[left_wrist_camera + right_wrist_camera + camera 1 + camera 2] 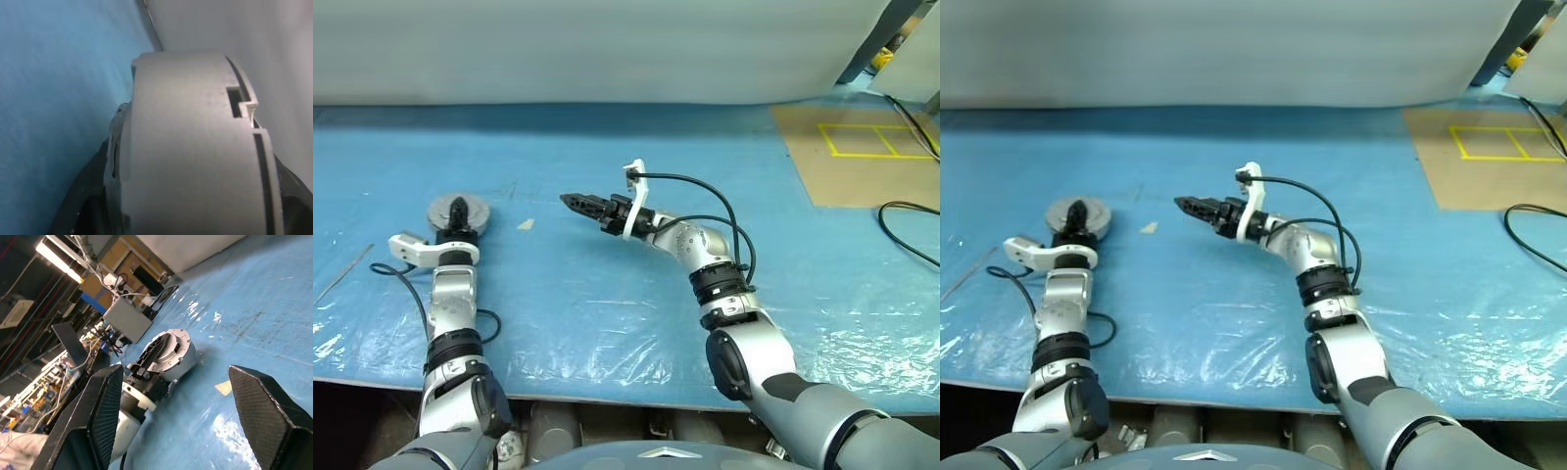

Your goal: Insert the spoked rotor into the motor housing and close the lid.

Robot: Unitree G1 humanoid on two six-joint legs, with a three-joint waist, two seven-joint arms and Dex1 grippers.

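Two black fingers of the left hand (458, 209) straddle a round grey assembly, the motor housing (460, 213), which sits on the blue bench (607, 294) with its lid (195, 147) on top. From the left wrist view the lid is a smooth matte grey disc seen edge-on, with a stepped rim and a small rectangular notch cut into its edge; a dark finger (83, 196) curves along each side of it, close against the rim, so the hand is clasped around the housing rather than slack. The spoked rotor cannot be made out; whether it lies inside under the lid I cannot tell.

From the housing toward the robot's right, a small pale scrap (526, 224) lies on the bench, and beyond it the right hand (576, 202) hangs above the surface, pointing back toward the housing. Its two woven-textured black fingers (105, 416) stand wide apart with nothing between them.

Plenty of bare bench surrounds the housing. The cover is glossy blue plastic sheeting, wrinkled and shining near the robot's edge. A thin grey rod (342, 274) lies near the bench edge, outward of the housing. Far from the housing, past the right arm, a brown board (862, 166) with yellow taped lines and a black cable (911, 245) lie at the bench's other end.
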